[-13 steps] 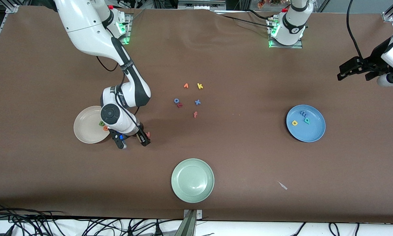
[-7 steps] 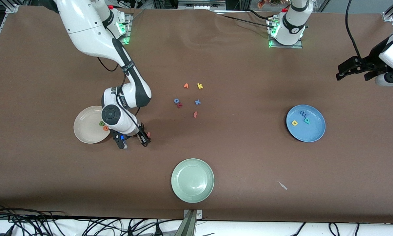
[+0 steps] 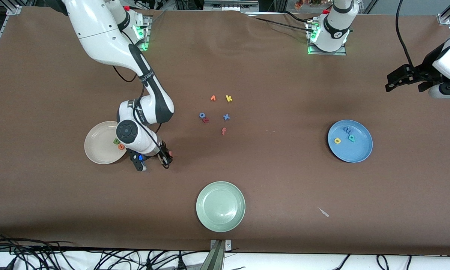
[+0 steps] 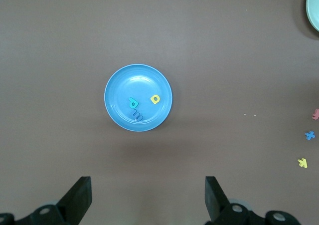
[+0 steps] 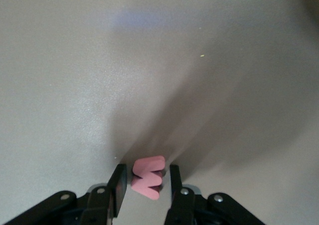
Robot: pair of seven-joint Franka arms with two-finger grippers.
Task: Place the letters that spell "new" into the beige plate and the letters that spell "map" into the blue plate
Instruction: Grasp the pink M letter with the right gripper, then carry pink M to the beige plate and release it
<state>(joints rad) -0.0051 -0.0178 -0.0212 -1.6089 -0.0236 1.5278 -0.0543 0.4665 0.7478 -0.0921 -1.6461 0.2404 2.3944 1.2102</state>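
The pinkish-red w (image 3: 170, 153) (image 5: 148, 177) lies on the brown table beside the beige plate (image 3: 97, 150), toward the left arm's end of it. My right gripper (image 3: 167, 158) (image 5: 148, 184) is down at the table. Its fingers stand close on both sides of the w, with a thin gap at each side. The green n (image 3: 116, 141) and orange e (image 3: 121, 146) lie in the beige plate. The blue plate (image 3: 358, 152) (image 4: 122, 85) holds the blue m (image 3: 347, 130), yellow a (image 3: 337, 140) and teal p (image 3: 351, 138). My left gripper (image 3: 389, 84) (image 4: 148, 200) waits open, high above the table.
A pale green plate (image 3: 220, 221) sits near the front edge. Loose letters lie mid-table: orange v (image 3: 212, 98), yellow k (image 3: 229, 98), blue o (image 3: 202, 115), blue x (image 3: 226, 117), red-orange f (image 3: 223, 131). A white scrap (image 3: 323, 212) lies near the front.
The right gripper's fingers have drawn in around the w, and the hand has shifted slightly. The left arm has barely drifted.
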